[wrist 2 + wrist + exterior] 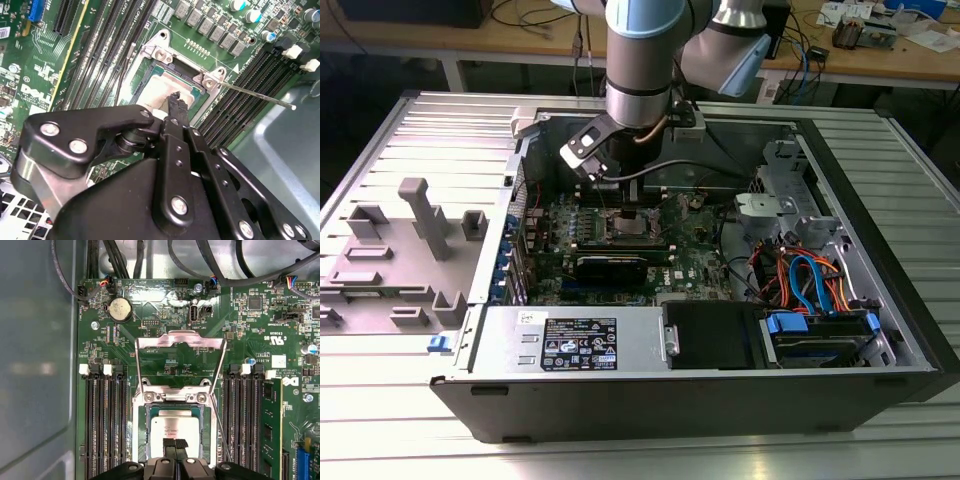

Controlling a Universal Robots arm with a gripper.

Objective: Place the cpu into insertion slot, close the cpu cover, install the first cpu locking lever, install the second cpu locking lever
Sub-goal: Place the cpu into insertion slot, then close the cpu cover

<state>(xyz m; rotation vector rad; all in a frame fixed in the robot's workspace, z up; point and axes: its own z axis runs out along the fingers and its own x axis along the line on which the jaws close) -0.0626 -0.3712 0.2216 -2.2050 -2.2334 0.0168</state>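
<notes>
The cpu (172,427) lies flat in the insertion slot (141,432), its dull silver top showing in both wrist views (156,92). The cpu cover (180,341), a thin silvery frame, is swung up and open beyond the slot. My gripper (175,444) hangs right over the cpu with its black fingertips (176,102) pressed together at the chip's top, nothing between them. Whether they touch the chip I cannot tell. A thin locking lever (255,95) sticks out free from the slot's corner. In the exterior view the gripper (620,195) is inside the computer case above the insertion slot (632,226).
Long black memory slots (102,425) flank the socket on both sides. A silver power-supply box (575,340) and blue and orange cables (810,280) fill the case's near side. A grey fixture tray (400,260) lies at the exterior view's left.
</notes>
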